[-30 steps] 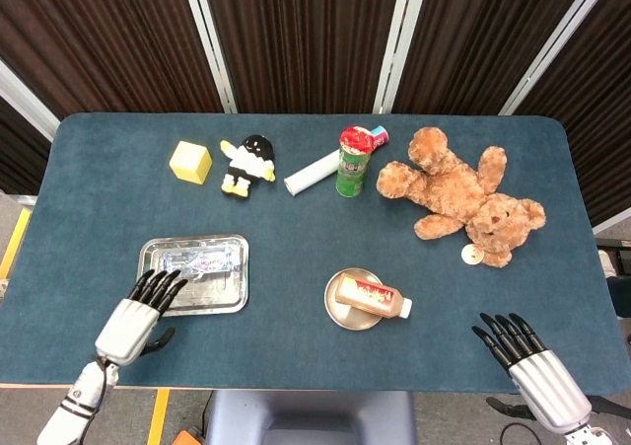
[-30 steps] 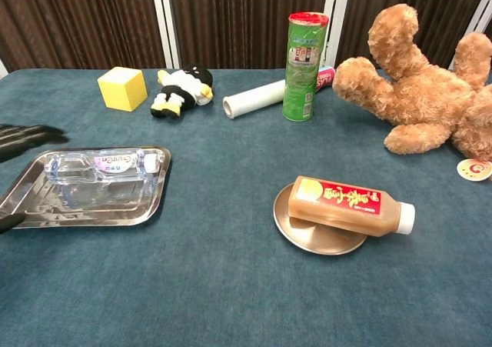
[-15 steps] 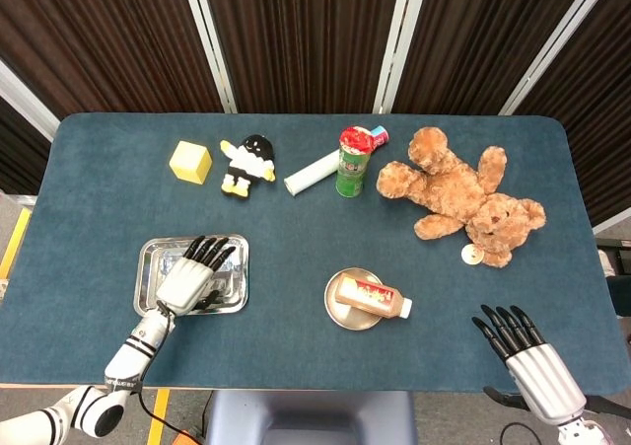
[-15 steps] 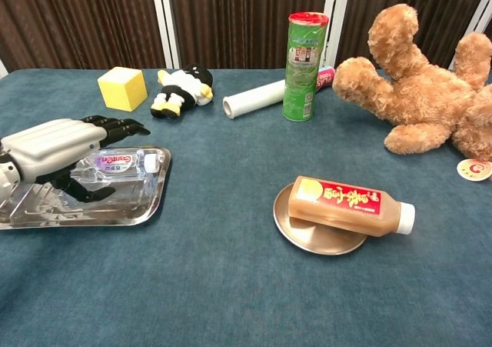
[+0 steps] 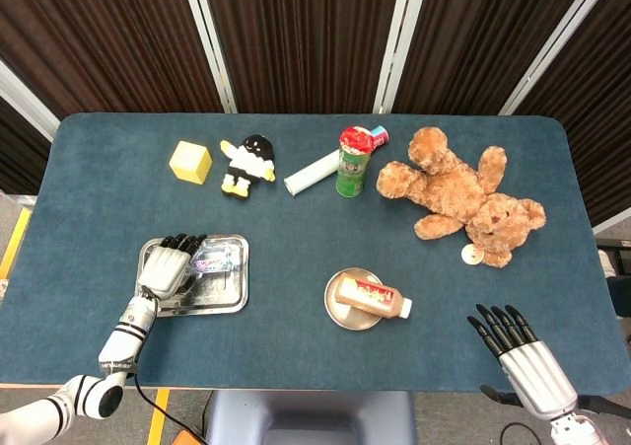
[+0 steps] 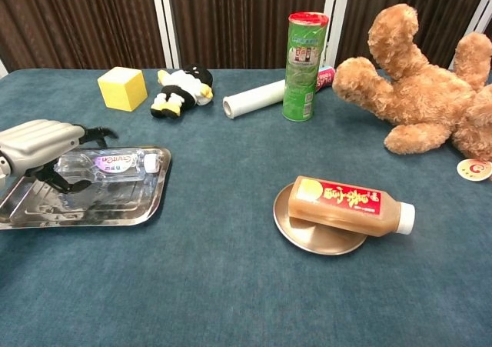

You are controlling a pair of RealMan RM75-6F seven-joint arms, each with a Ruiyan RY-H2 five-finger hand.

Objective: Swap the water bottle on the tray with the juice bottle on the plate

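A dark pleated curtain [image 5: 296,31] is seen behind the blue-carpeted counter [image 5: 296,218]. The water bottle [image 6: 108,165] lies in the tray [image 6: 115,208], clasped by the left robot hand [image 6: 42,143]; the juice bottle [image 6: 346,203] rests on the plate [image 6: 307,235]. The right robot hand [image 5: 518,351] is spread, empty.

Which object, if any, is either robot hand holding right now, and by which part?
The left hand curls over the water bottle's base end, grip unconfirmed. The right hand holds nothing.

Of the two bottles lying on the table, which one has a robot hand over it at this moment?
The clear water bottle lying in the metal tray: the left hand is curled over its end. The brown juice bottle on the round plate has no hand near.
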